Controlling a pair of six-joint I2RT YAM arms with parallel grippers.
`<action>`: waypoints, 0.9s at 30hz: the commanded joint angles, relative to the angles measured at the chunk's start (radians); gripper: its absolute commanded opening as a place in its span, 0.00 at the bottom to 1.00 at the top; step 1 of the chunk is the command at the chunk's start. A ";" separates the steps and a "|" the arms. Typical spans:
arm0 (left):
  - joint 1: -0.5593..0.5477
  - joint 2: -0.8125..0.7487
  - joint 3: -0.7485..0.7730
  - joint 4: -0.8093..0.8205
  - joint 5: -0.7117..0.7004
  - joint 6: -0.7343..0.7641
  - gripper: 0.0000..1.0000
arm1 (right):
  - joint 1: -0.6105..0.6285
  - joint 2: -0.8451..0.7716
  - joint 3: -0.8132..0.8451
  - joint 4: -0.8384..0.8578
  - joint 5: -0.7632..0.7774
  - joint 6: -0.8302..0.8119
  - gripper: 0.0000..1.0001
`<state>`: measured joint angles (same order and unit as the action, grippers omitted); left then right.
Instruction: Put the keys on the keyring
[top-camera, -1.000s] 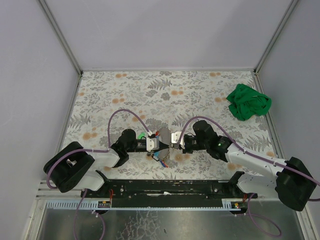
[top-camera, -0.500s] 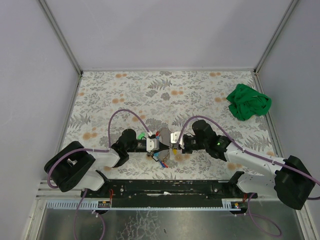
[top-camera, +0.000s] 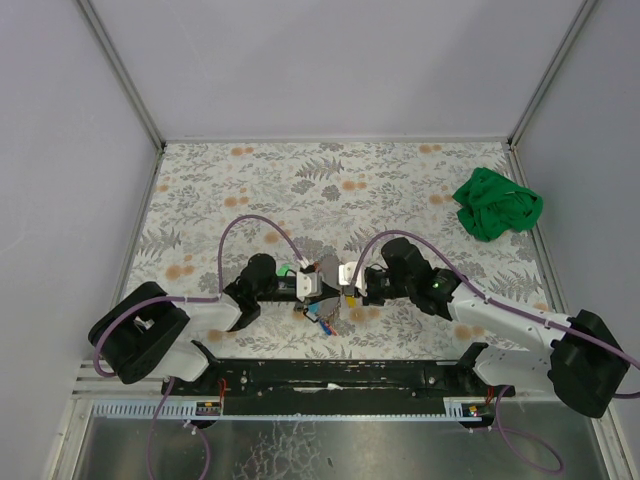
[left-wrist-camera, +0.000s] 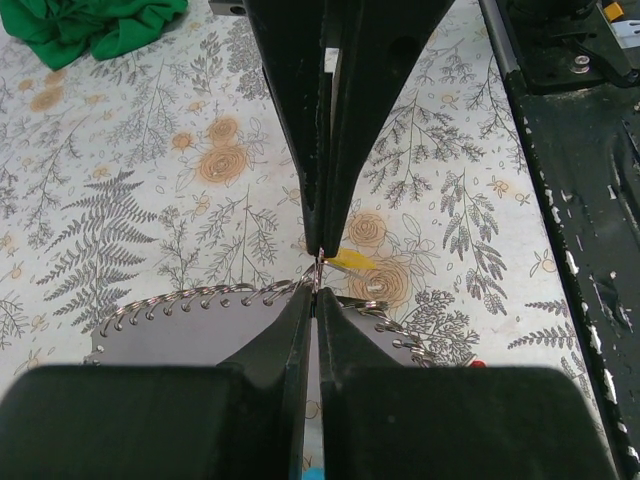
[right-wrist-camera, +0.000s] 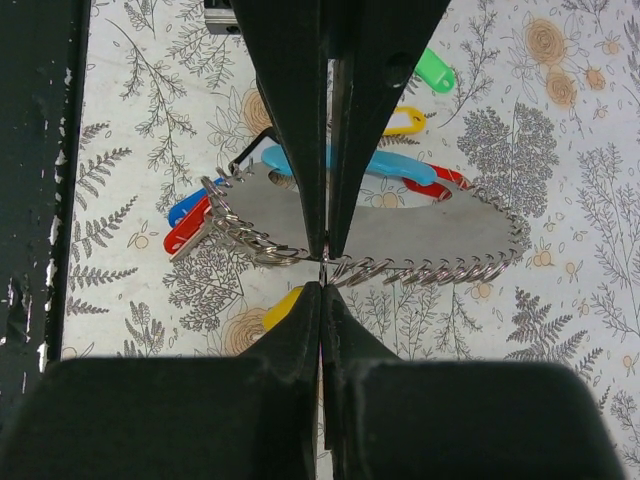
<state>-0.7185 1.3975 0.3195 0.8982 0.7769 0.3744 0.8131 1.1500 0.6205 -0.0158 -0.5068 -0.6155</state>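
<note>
Left wrist view: left pincer pinches narrow onto a loop of the keyring; right pincer grips the same edge, probably that loop. Yellow key lies just beside; green key sits apart on the bench. Neither looks threaded yet.

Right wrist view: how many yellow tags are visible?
2. One yellow tag lies past the plate, beside the green tag; the other pokes out at the plate's near edge, left of the fingers. The plate may hide more.
</note>
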 joint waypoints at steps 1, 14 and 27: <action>-0.009 -0.011 0.036 -0.010 -0.016 0.008 0.00 | 0.029 0.008 0.069 0.037 0.003 -0.018 0.00; -0.010 -0.011 0.072 -0.056 -0.062 -0.056 0.00 | 0.063 0.005 0.070 -0.001 0.070 -0.062 0.00; 0.000 -0.005 0.079 -0.023 -0.099 -0.139 0.00 | 0.093 -0.017 0.037 -0.030 0.173 -0.086 0.00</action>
<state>-0.7238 1.3972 0.3607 0.8062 0.7082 0.2741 0.8833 1.1645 0.6373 -0.0494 -0.3550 -0.6861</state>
